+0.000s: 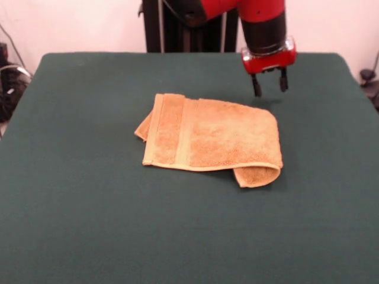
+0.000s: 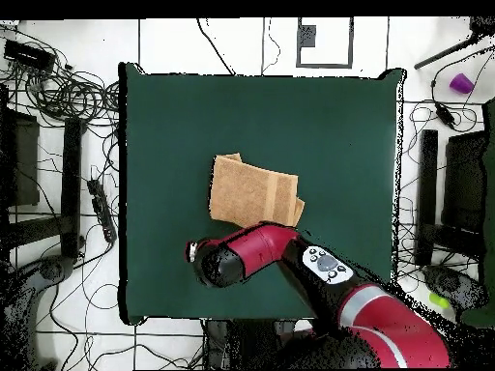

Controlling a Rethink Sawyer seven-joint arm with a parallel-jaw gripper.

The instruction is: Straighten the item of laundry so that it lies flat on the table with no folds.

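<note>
Tool (image 1: 269, 83) hangs spread and empty above the bench (image 1: 89, 225), at one o'clock from the towel (image 1: 213, 141), which lies mid-bench, folded over. Judged: approach step; next, descend, pinch the doubled edge, and peel it open.

One towel (image 1: 213, 142), one table (image 1: 89, 207), one arm (image 2: 319, 280).

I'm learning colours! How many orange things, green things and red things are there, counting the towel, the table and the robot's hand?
Orange: 1, the towel, folded over on itself
Green: 1, the table
Red: 1, the gripper, open, above the table by the towel
Total: 3
</note>
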